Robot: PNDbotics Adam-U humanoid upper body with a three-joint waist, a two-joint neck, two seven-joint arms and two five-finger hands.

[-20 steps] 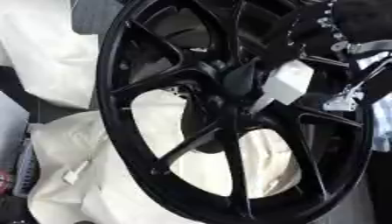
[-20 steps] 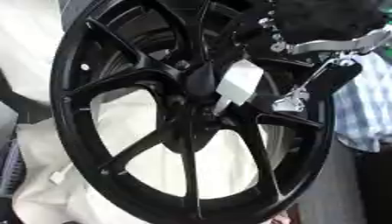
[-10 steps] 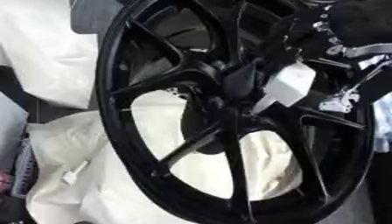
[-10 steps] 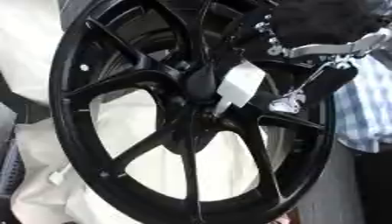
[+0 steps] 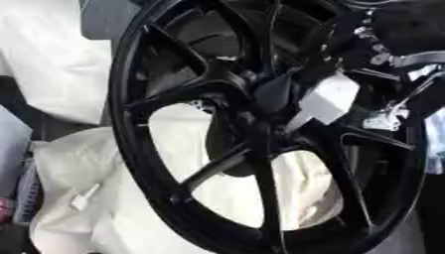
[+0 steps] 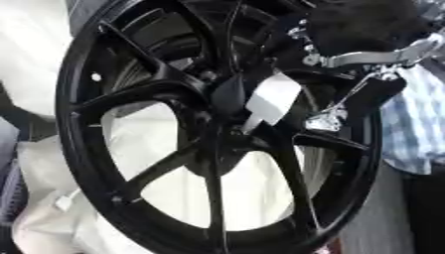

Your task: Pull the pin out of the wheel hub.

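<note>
Wheel hub [image 5: 260, 94]: black, upright, fills the view.
Pin [image 5: 323, 100]: pale block, at the hub.
Right hand [image 6: 361, 30]: upper right; finger state cannot be told.
Change: pin barely shifted; extraction judged incomplete.

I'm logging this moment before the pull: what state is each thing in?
Black spoked wheel: standing on edge, tilted, against white padding.
White block-shaped pin piece: at the wheel's centre, sticking out from the hub, not yet clear of it.
Right hand: at the upper right beside the hub; whether it grips the white piece cannot be told.
White padding: crumpled behind and under the wheel.
Left hand: not in view.
</note>
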